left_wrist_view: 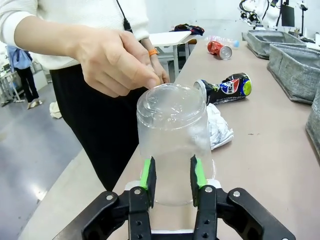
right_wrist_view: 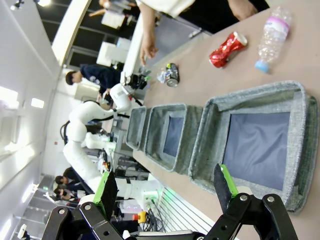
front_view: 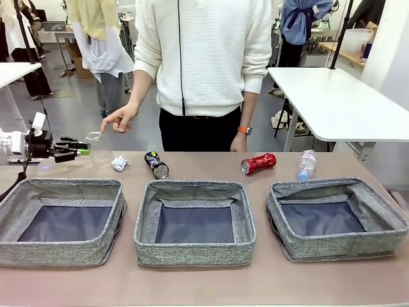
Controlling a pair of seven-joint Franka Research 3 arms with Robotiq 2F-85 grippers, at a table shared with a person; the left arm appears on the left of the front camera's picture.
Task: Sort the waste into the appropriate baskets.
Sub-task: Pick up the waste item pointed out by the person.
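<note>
Left pincer [left_wrist_view: 173,167]: is reaching in level over the counter's [front_view: 204,281] far left corner, jaws standing partway in, one green pad at each side of the cup's lower wall. Whether the pads are pinching it yet cannot be told.
Clear plastic cup [left_wrist_view: 172,130]: is standing upside down, wide mouth on the counter, base up, long axis upright. It is lying straight ahead of the left pincer, between its fingers.
Person's hand [left_wrist_view: 117,62]: is hanging over the cup with a fingertip at the upturned base. Contact cannot be told.
Nearer arm: the left one is at the cup, so the lift looks to be its job. The left basket [front_view: 64,185] is lying just beside the cup, on the robot's side.
White paper wad [left_wrist_view: 220,127]: is lying just beside the cup.
Dark blue-black drink can [left_wrist_view: 227,87]: is lying on its side beyond the wad, showing a round red, white and blue emblem and a yellow-green patch. Its lettering is too small to read.
Red drink can [front_view: 258,163]: is lying dented on its side, behind the gap between the middle basket [front_view: 192,187] and the right basket [front_view: 339,185].
Small clear bottle [right_wrist_view: 272,37]: is lying by the red can, wearing a pink label with unreadable print.
Right pincer [right_wrist_view: 165,179]: is hovering spread wide and empty, off to the right of the right basket, well apart from the cup.
</note>
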